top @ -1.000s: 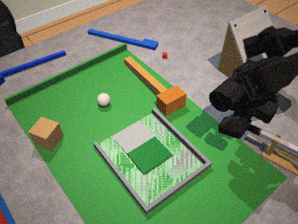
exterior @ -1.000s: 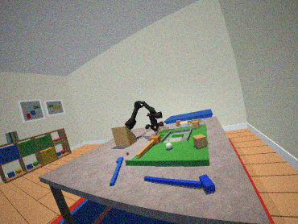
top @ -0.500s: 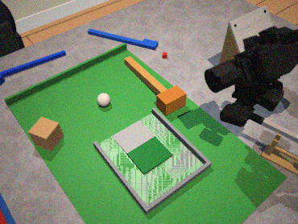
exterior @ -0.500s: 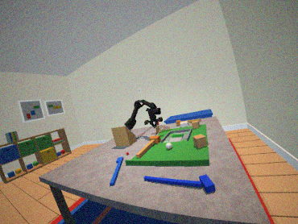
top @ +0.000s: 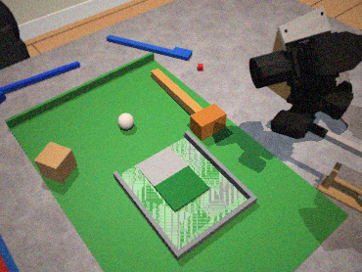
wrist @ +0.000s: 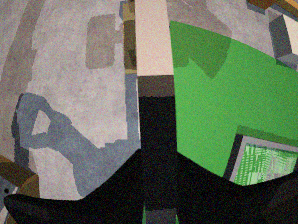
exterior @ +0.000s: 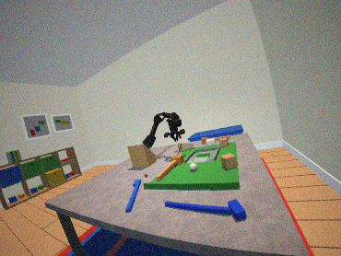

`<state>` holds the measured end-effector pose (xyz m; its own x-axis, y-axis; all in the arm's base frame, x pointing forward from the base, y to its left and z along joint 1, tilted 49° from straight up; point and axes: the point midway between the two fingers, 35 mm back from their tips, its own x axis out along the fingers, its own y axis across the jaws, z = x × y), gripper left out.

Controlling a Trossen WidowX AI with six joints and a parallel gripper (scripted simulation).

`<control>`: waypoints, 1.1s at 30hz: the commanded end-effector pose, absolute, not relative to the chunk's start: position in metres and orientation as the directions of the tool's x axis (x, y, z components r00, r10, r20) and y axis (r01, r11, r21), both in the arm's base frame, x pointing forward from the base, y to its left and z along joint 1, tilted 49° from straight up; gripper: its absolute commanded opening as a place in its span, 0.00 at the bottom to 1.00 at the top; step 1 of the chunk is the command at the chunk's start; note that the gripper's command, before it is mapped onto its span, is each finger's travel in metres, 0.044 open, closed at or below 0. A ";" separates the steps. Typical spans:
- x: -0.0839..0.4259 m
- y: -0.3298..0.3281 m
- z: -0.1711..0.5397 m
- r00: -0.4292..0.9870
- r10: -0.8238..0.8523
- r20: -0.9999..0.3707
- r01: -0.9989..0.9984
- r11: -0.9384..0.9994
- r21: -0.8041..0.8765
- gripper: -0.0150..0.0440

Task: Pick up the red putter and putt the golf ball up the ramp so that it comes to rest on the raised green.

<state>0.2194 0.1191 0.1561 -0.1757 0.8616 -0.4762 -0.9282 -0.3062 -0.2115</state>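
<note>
My gripper (top: 313, 118) (exterior: 175, 134) (wrist: 154, 154) is shut on the putter's black grip, above the table beside the green mat. The putter's pale shaft (top: 346, 142) (wrist: 154, 40) runs away from the fingers; its head is outside the wrist view. The white golf ball (top: 125, 121) (exterior: 193, 167) rests on the mat (top: 93, 117) (exterior: 157, 186) (wrist: 205, 115). A pale grey ramp panel (top: 162, 165) adjoins a dark green square (top: 182, 188), inside a walled, patterned area. Its grey wall (top: 220, 223) also shows in the wrist view (wrist: 235, 160).
A wooden cradle (top: 338, 181) stands beside the mat. An orange block (top: 200, 127) (exterior: 177, 159) and orange bar (top: 176, 90) (exterior: 168, 169) lie near one mat edge, a tan block (top: 56, 161) (exterior: 229, 161) opposite. A tan wedge (exterior: 139, 157), blue sticks (top: 147, 46) (exterior: 133, 195) and a red cube (top: 200, 68) are nearby.
</note>
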 end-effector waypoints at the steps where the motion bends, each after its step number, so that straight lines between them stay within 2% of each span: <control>1: 0.235 0.109 0.147 -0.160 0.856 -0.491 -0.957 -0.257 -0.137 0.25; 17: 0.290 0.046 0.095 -0.109 0.815 -0.569 -0.979 0.010 0.203 0.25; 33: 0.320 -0.026 0.032 -0.083 0.778 -0.623 -0.815 0.307 0.491 0.25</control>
<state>0.3145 -0.0083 0.0468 -0.0928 0.7846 -0.6130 -0.8648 0.2416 0.4401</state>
